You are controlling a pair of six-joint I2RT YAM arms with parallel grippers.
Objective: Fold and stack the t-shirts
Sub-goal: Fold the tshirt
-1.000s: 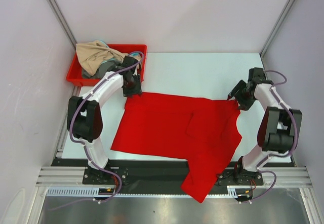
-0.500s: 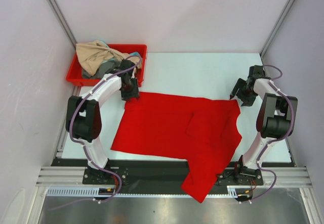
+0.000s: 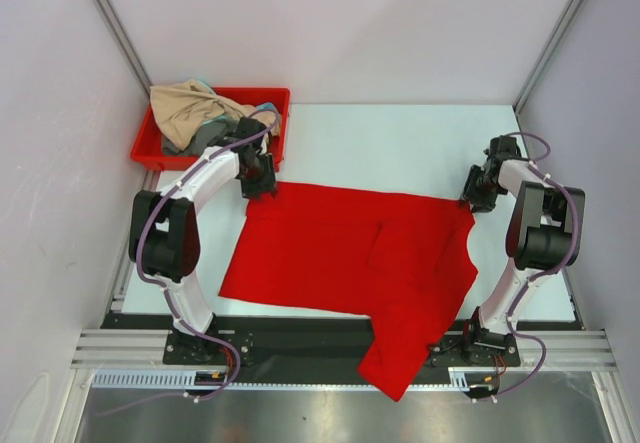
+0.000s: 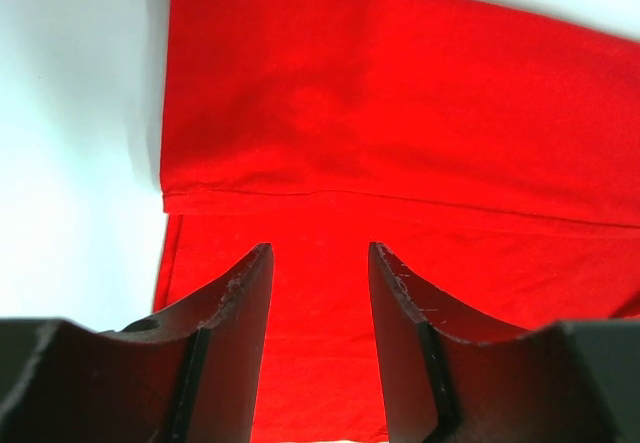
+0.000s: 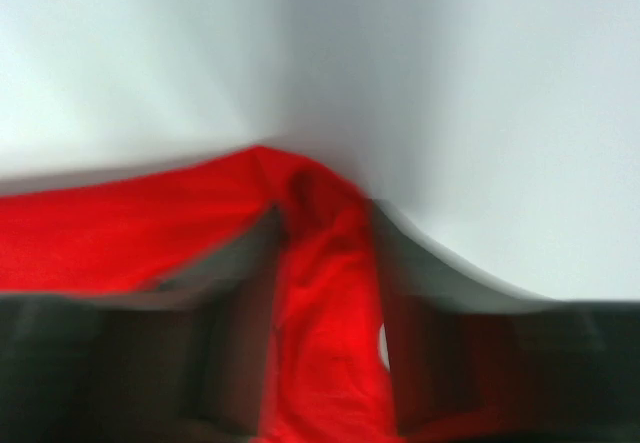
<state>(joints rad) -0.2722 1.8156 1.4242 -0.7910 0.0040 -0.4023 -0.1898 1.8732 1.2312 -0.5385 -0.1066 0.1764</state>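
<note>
The red t-shirt (image 3: 340,248) lies spread flat on the white table, with one part hanging over the near edge. My left gripper (image 3: 263,187) is at its far left corner. In the left wrist view it is open (image 4: 320,248), jaws apart just above the red cloth (image 4: 400,113) near a hem seam. My right gripper (image 3: 470,199) is at the far right corner. In the blurred right wrist view it (image 5: 325,213) is open, its jaws on either side of a raised bunch of red cloth (image 5: 330,293). The beige shirt (image 3: 185,108), grey shirt (image 3: 205,136) and light blue shirt (image 3: 268,109) lie crumpled in the tray.
A red plastic tray (image 3: 147,150) stands at the far left corner of the table (image 3: 390,148), just behind my left gripper. Grey walls close in the table on the left, right and back. A black rail (image 3: 300,328) runs along the near edge.
My right gripper has narrowed its jaws at the shirt's far right corner. My left gripper has barely moved. The shirt lies the same.
</note>
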